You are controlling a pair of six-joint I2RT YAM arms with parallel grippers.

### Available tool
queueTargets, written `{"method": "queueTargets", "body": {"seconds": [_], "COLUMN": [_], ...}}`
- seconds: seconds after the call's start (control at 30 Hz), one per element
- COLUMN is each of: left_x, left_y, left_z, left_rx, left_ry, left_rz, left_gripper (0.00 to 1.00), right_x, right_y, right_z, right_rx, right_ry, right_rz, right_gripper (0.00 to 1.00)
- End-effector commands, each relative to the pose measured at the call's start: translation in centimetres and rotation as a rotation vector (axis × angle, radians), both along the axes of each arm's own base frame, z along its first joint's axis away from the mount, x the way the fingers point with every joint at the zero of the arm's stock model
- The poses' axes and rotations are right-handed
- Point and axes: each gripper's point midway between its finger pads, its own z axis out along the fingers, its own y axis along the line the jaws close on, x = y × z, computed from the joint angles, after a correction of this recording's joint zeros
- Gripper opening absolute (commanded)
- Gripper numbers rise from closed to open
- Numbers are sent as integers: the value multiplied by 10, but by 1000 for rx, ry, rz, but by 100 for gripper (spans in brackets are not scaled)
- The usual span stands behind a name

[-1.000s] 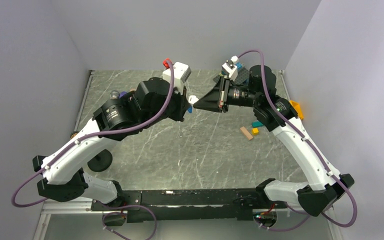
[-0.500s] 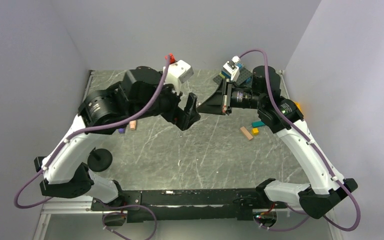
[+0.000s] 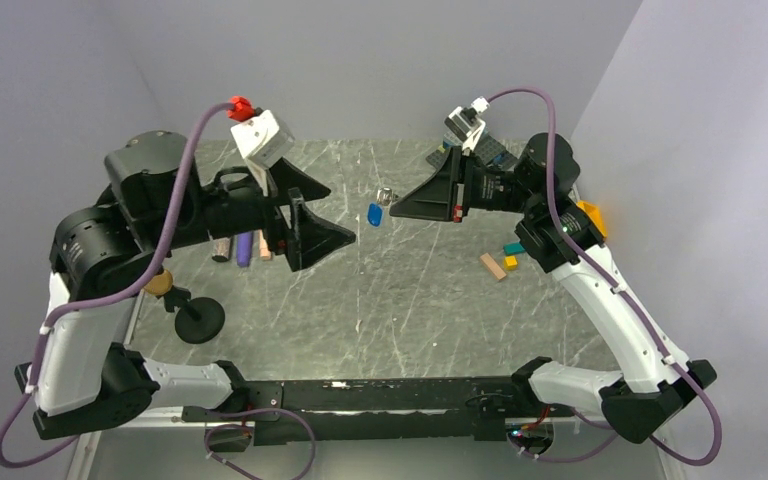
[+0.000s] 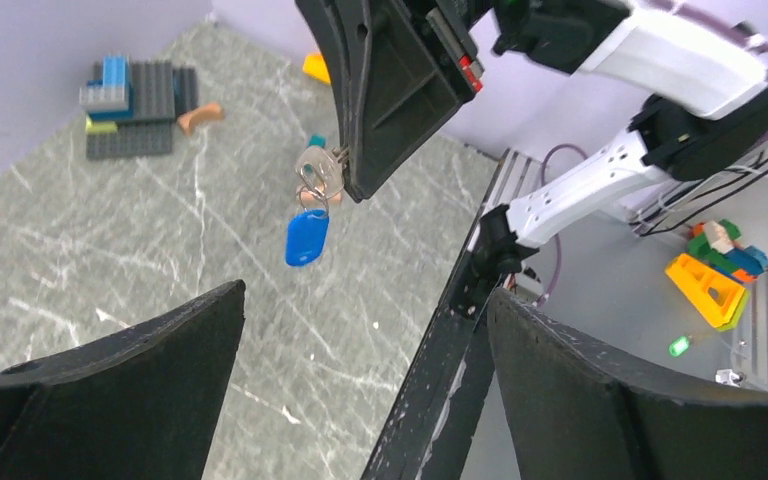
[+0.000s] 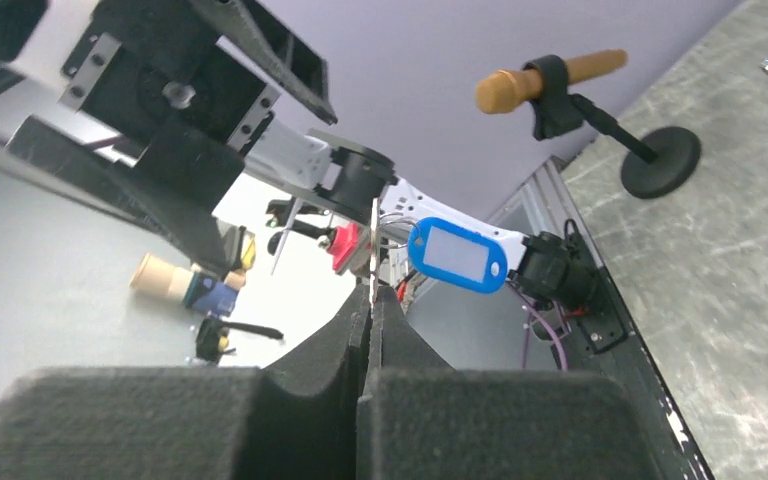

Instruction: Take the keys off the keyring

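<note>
Right tool (image 3: 396, 203): pads pressed together, pinching the silvery metal at the top of the keyring (image 4: 312, 190). My right wrist view shows the two foam-faced fingers (image 5: 300, 400) meeting with a thin metal edge between them.

Keyring: small, shiny wire loops, held in the air over the far middle of the worktop (image 3: 410, 310), clear of its surface.

Blue key (image 4: 306, 238) tag: smooth oval of blue plastic with a pale rectangular patch at its middle. It hangs from the keyring just below my right tool, touching nothing else.

Left tool (image 3: 340, 214): spread wide and holding nothing. Its matt black wedge-shaped fingers (image 4: 110, 390) point at the tag from the left, well apart from it.

Worktop: grey-green stone pattern with pale veins. A teal brick (image 3: 513, 248) and a tan wooden block (image 3: 492, 266) lie near the right edge. A black round-based stand (image 3: 198, 320) sits near the left edge.

Change noted: a second ago both tools met tip to tip over the far middle. Half a second ago the left tool was just beside the right. It has since drawn back towards the left edge and opened. The right tool has barely shifted and keeps the bunch.
</note>
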Motion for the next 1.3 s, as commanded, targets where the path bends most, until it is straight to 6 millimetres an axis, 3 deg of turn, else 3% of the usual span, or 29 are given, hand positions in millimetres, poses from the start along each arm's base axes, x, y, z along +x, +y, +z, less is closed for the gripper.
{"method": "queueTargets", "body": {"seconds": [0.0,0.23,0.43,0.73,1.27], "left_x": [-19,-25,-7,0,7], "left_y": [-4,-10,-22,-36,-50], "left_z": [34,48,48,54,68], "left_rx": [-114,-193,-246,-236,-203], "left_ry": [-75,-78,-80,-183,-527], "left_rz": [-125,-167,-114,-31,61], "left_gripper": [94,90,91,92,73], "right_x": [-31,-42,-36,-32,-43], "right_y": [-11,-16,-16,-21,-24], "right_z": [45,59,63,82,94], "right_rx": [139,168,147,143,135], "right_ry": [-157,-198,-166,-152,-219], "right_rz": [92,106,53,-32,8], "right_gripper": [0,0,0,0,0]}}
